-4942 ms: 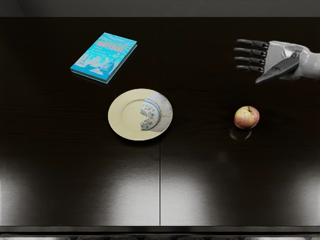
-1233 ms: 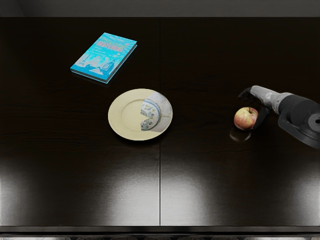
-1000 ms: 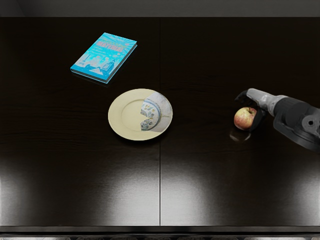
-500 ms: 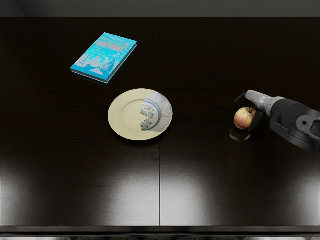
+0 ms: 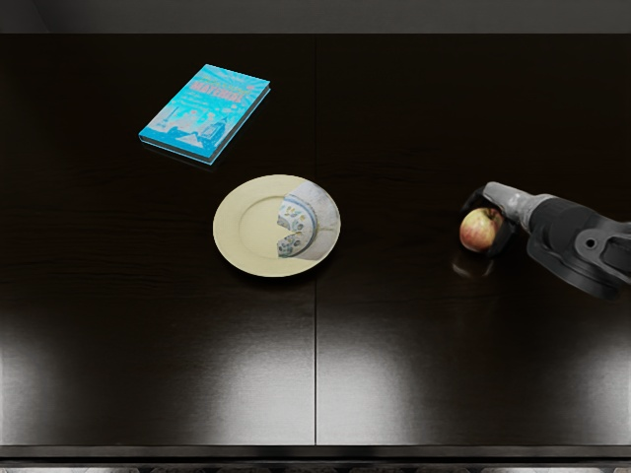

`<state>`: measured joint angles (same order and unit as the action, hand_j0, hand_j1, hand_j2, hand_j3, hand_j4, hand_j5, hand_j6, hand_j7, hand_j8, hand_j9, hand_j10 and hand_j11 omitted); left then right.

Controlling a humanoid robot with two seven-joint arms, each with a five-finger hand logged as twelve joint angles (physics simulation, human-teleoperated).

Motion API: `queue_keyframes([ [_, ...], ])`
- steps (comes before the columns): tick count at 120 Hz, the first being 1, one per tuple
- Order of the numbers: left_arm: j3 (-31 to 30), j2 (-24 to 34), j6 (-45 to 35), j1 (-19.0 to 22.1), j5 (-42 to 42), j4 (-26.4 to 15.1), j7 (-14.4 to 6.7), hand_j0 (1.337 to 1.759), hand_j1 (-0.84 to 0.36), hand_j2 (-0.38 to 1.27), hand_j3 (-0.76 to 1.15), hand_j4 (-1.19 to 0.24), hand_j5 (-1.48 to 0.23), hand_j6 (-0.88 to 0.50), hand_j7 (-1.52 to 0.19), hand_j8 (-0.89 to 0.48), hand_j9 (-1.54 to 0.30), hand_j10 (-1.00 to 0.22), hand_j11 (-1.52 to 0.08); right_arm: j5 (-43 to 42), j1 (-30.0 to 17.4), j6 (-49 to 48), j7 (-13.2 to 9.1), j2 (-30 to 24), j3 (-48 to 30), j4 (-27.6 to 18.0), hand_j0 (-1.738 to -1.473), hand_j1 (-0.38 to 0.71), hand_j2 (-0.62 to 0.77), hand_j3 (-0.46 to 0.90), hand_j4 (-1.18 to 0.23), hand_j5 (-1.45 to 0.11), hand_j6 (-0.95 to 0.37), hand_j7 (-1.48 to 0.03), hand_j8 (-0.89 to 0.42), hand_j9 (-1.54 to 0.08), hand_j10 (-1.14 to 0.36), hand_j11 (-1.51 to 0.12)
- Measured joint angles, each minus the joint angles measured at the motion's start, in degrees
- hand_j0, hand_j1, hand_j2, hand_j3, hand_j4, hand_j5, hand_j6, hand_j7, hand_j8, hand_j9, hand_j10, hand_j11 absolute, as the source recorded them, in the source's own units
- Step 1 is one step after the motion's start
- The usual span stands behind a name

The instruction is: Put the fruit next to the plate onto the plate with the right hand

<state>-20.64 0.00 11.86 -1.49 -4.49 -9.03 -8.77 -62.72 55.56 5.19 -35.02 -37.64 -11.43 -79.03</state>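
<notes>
Plate (image 5: 251, 232), pale yellow with a blue-patterned wedge, lay near the middle of the bench (image 5: 315, 374). Well apart from it, toward the right edge, the red-and-yellow apple (image 5: 477, 229) sat on the dark, glossy top. The right robot hand (image 5: 501, 209) was curled around the apple's far and right sides. A turquoise book (image 5: 205, 111) lay toward the far left corner.

The right hand (image 5: 505, 207) hides part of the apple (image 5: 475, 229) — its arm cropped.

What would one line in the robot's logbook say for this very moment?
phase: grasping | right hand: fingers curled around apple | apple: right of plate, apart from it, not yet on it | book: behind plate
</notes>
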Motion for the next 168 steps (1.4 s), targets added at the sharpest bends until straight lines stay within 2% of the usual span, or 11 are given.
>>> queue_keyframes([
  [18,0.00,0.00,0.00,0.00,0.00,0.00,0.00,1.658,0.07,0.05,0.00,-0.23,-0.30,-0.23,-0.30,-0.23,-0.30,-0.23,-0.30,-0.04,-0.01,0.00,-0.01,0.09,0.07,0.14,-1.655,0.17,-0.10,0.00,-0.44,-0.60,-0.42,-0.59,-0.44,-0.60,-0.44,-0.60],
  [37,0.00,0.00,0.00,0.00,0.00,0.01,0.02,1.658,0.07,0.05,0.00,-0.23,-0.30,-0.23,-0.30,-0.23,-0.30,-0.23,-0.30,0.00,-0.01,0.08,-0.07,0.34,-0.01,0.22,-1.651,0.18,-0.08,0.00,-0.49,-0.67,-0.38,-0.65,-0.40,-0.67,-0.49,-0.67],
  [50,0.00,0.00,0.00,0.00,0.00,0.00,0.01,1.658,0.07,0.05,0.00,-0.23,-0.30,-0.23,-0.30,-0.23,-0.30,-0.23,-0.30,0.00,0.00,0.13,-0.08,0.41,-0.03,0.24,-1.649,0.19,-0.05,0.00,-0.47,-0.73,-0.36,-0.71,-0.38,-0.73,-0.54,-0.73],
  [57,0.00,0.00,0.00,0.00,0.00,0.00,0.00,1.658,0.07,0.05,0.00,-0.23,-0.30,-0.23,-0.30,-0.23,-0.30,-0.23,-0.30,0.07,0.02,0.20,-0.06,0.42,-0.03,0.22,-1.649,0.21,0.02,0.00,-0.46,-0.78,-0.33,-0.76,-0.37,-0.78,-0.57,-0.78],
  [67,0.00,0.00,0.00,0.00,0.00,0.00,0.01,1.658,0.07,0.05,0.00,-0.23,-0.30,-0.23,-0.30,-0.23,-0.30,-0.23,-0.30,0.18,0.05,0.29,-0.05,0.44,-0.10,0.19,-1.649,0.22,0.05,0.00,-0.42,-0.85,-0.30,-0.82,-0.33,-0.84,-0.55,-0.84],
  [84,0.00,0.00,0.00,0.00,0.00,0.00,0.00,1.658,0.07,0.05,0.00,-0.23,-0.30,-0.23,-0.30,-0.23,-0.30,-0.23,-0.30,0.53,0.30,0.36,-0.04,0.31,-0.45,0.12,-1.648,0.20,0.02,0.00,-0.41,-0.93,-0.28,-0.89,-0.30,-0.92,-0.53,-0.90],
  [123,0.00,0.00,0.00,0.00,0.00,0.01,0.01,1.658,0.07,0.05,0.00,-0.23,-0.30,-0.23,-0.30,-0.23,-0.30,-0.23,-0.30,2.73,1.06,-3.44,-0.03,-0.33,-5.75,-0.94,-1.646,0.16,-0.04,0.00,-0.44,-0.97,-0.28,-0.94,-0.30,-0.98,-0.54,-0.95],
  [146,0.00,0.00,0.00,0.00,0.00,0.00,0.01,1.658,0.07,0.05,0.00,-0.23,-0.30,-0.23,-0.30,-0.23,-0.30,-0.23,-0.30,7.20,1.22,-7.80,-0.02,-0.59,-11.00,-2.64,-1.648,0.24,0.07,0.00,-0.37,-0.99,-0.23,-0.95,-0.25,-0.98,-0.48,-0.96],
  [152,0.00,0.00,0.00,0.00,0.00,0.00,0.01,1.658,0.07,0.05,0.00,-0.23,-0.30,-0.23,-0.30,-0.23,-0.30,-0.23,-0.30,8.58,1.24,-8.97,-0.05,-0.54,-12.40,-3.09,-1.647,0.33,0.24,0.00,-0.33,-1.00,-0.20,-0.95,-0.22,-0.98,-0.46,-0.98],
  [158,0.00,0.00,0.00,0.00,0.00,0.00,0.01,1.658,0.07,0.05,0.00,-0.23,-0.30,-0.23,-0.30,-0.23,-0.30,-0.23,-0.30,10.02,1.33,-9.71,-0.05,-0.46,-13.43,-3.59,-1.647,0.33,0.21,0.00,-0.31,-1.01,-0.18,-0.95,-0.20,-0.99,-0.45,-0.98],
  [168,0.00,0.00,0.00,0.00,0.00,0.00,0.01,1.658,0.07,0.05,0.00,-0.23,-0.30,-0.23,-0.30,-0.23,-0.30,-0.23,-0.30,11.96,1.84,-10.44,-0.06,-0.18,-14.51,-4.45,-1.645,0.38,0.29,0.00,-0.30,-1.01,-0.18,-0.95,-0.19,-0.99,-0.45,-0.99],
])
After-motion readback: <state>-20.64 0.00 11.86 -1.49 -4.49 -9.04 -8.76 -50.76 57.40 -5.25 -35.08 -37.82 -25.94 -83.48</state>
